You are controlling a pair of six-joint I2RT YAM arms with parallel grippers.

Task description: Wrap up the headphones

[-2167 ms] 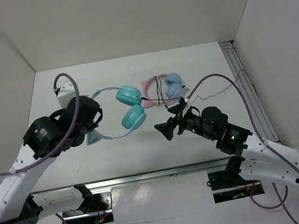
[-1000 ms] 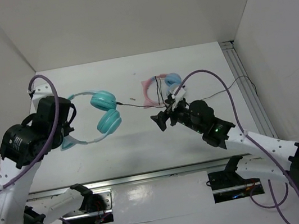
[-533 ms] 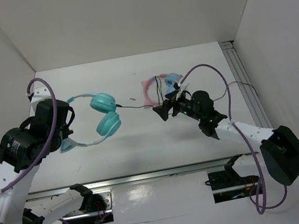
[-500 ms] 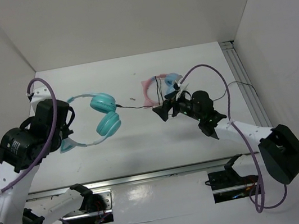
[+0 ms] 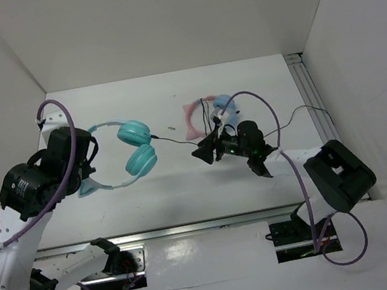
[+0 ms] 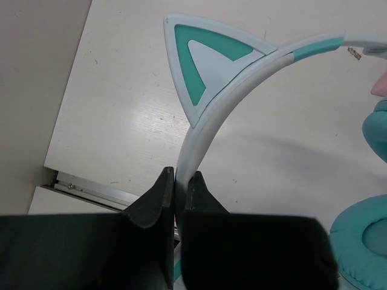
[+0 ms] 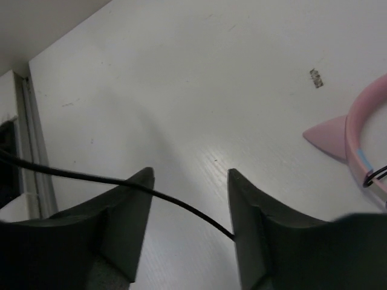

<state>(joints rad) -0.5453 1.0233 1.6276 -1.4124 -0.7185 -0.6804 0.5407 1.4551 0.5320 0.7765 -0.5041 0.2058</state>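
The headphones hang over the left half of the table, teal cups facing right, pale headband arching left. My left gripper is shut on that headband just below a cat ear; in the top view my left gripper is mostly hidden under its wrist. The thin black cable runs right from the cups to my right gripper. In the right wrist view the cable crosses between the jaws of my right gripper, which stand apart and open.
Pink-banded headphones with a light blue cup lie just behind my right gripper, black cable wound on them; their pink band shows at the right wrist view's edge. A small scrap lies mid-table. A metal rail lines the right side.
My right gripper has swung left and nearer, onto the stretched cable, and its jaws have narrowed. The left arm, after carrying the headphones left, has held still for the last half second.
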